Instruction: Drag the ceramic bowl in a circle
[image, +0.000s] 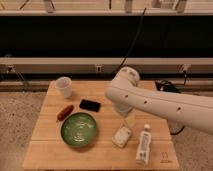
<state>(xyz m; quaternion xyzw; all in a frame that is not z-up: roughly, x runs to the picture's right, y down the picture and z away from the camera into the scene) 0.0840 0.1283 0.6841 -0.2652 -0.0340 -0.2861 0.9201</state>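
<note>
Bulky white arm (155, 105) with rounded joint and dark dots, gripper hidden behind.
</note>
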